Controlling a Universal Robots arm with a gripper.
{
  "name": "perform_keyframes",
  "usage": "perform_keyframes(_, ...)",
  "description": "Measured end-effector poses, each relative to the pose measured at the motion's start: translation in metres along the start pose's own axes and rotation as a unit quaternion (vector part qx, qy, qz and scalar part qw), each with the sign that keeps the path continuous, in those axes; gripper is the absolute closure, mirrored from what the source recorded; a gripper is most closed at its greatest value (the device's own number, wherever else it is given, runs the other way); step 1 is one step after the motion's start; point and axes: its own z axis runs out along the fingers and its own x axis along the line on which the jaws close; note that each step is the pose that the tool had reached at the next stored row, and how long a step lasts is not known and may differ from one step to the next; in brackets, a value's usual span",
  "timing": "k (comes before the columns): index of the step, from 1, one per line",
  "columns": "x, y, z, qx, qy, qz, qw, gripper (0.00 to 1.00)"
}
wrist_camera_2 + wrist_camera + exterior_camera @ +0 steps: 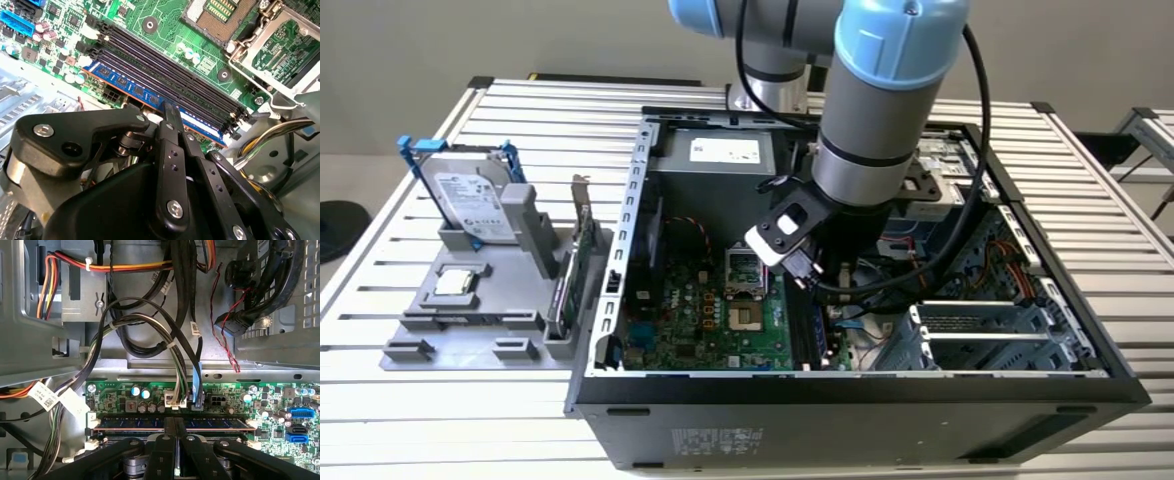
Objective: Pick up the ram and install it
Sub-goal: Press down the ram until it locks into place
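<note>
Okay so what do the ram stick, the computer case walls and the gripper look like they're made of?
The ram: blue circuit board, probably fibreglass laminate, with dark chips and a white label. The case wall: bare grey sheet metal, dull sheen, punched holes. The gripper: matte black links with silver screw heads; whether that's coated metal or hard plastic is unclear.

Exterior view: even, diffuse overhead light; the slatted table [440, 400] reads bright and near washed out, while the interior of the computer case [854, 400] falls into shade beneath the arm [881, 110]. Second wrist view: the motherboard [165, 30] is strongly lit with saturated greens; a white glare streak lies along the ram [125, 86]; the gripper [169, 112] in the foreground is dark and soft. First wrist view: dimmer, with deep shadow among the cables [150, 330].
</note>
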Motion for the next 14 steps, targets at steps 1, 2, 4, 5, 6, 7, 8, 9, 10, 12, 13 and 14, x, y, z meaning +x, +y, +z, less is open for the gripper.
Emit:
perform_keyframes(1, 0.0001, 0.0001, -0.0018, -0.0002, 0.0008, 0.000, 1.0000, 1.00)
perform_keyframes(2, -0.0002, 0.0002, -0.0053, 0.0001, -0.0002, 0.000, 1.0000, 1.00)
perform_keyframes(4, -0.0005, 0.0004, -0.0128, 0.0001, -0.0005, 0.000, 1.0000, 1.00)
perform_keyframes(5, -0.0007, 0.0005, -0.0173, 0.0002, -0.0007, 0.000, 1.0000, 1.00)
perform_keyframes(6, -0.0008, 0.0007, -0.0217, 0.0002, -0.0006, 0.000, 1.0000, 1.00)
perform_keyframes(7, -0.0009, 0.0008, -0.0261, 0.0002, -0.0006, 0.000, 1.0000, 1.00)
perform_keyframes(8, -0.0010, 0.0010, -0.0305, 0.0002, -0.0007, 0.000, 1.0000, 1.00)
perform_keyframes(9, -0.0012, 0.0011, -0.0348, 0.0002, -0.0007, 0.000, 1.0000, 1.00)
perform_keyframes(10, -0.0013, 0.0013, -0.0388, 0.0002, -0.0007, 0.000, 1.0000, 1.00)
perform_keyframes(12, -0.0015, 0.0015, -0.0466, 0.0002, -0.0007, 0.000, 1.0000, 1.00)
perform_keyframes(13, -0.0016, 0.0016, -0.0502, 0.0003, -0.0007, 0.000, 1.0000, 1.00)
perform_keyframes(14, -0.0017, 0.0018, -0.0537, 0.0003, -0.0007, 0.000, 1.0000, 1.00)
